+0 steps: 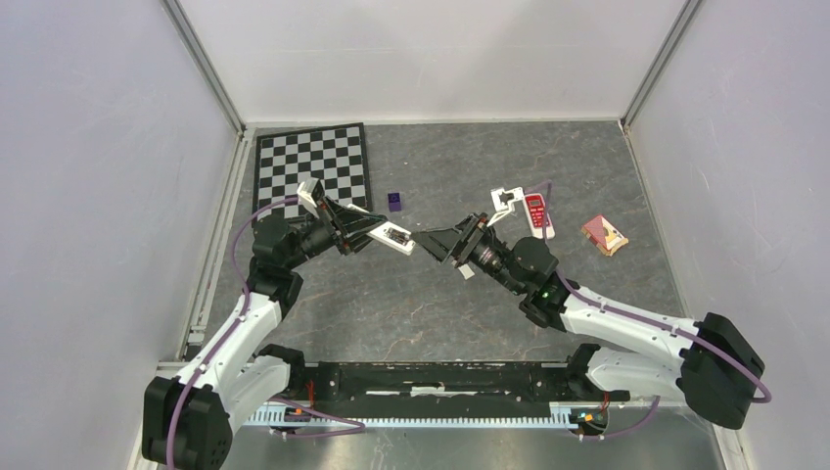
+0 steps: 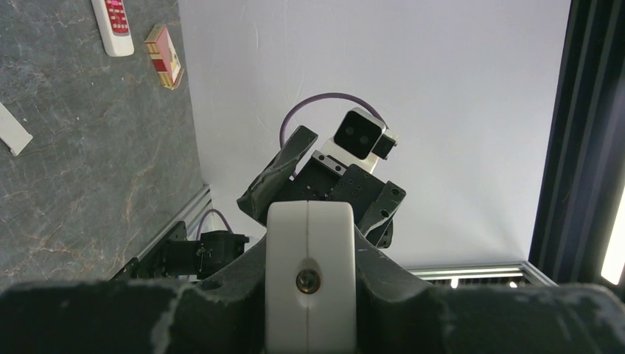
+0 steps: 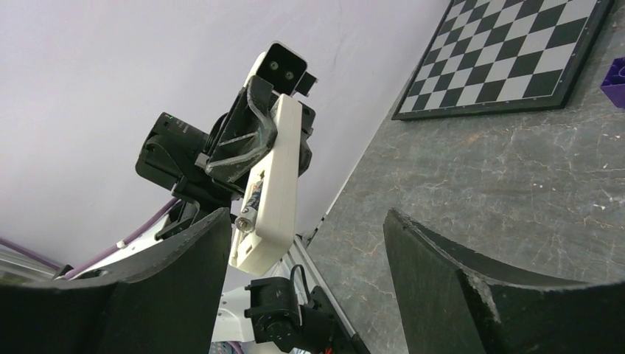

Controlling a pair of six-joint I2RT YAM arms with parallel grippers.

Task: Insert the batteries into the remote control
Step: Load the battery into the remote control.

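Top external view: left hand (image 1: 377,233) clamps the remote control (image 1: 399,238) aloft over the mid worktop (image 1: 391,305), right hand (image 1: 427,242) gaping empty just beside it, so a clumsy nudge could twist it loose.

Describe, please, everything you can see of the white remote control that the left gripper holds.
The white remote is a long, narrow bar of white plastic with rounded corners. The left gripper is shut on one end and holds it off the table, its free end pointing toward the open right gripper, which does not touch it. Its battery bay is uncovered, with what looks like one battery inside.
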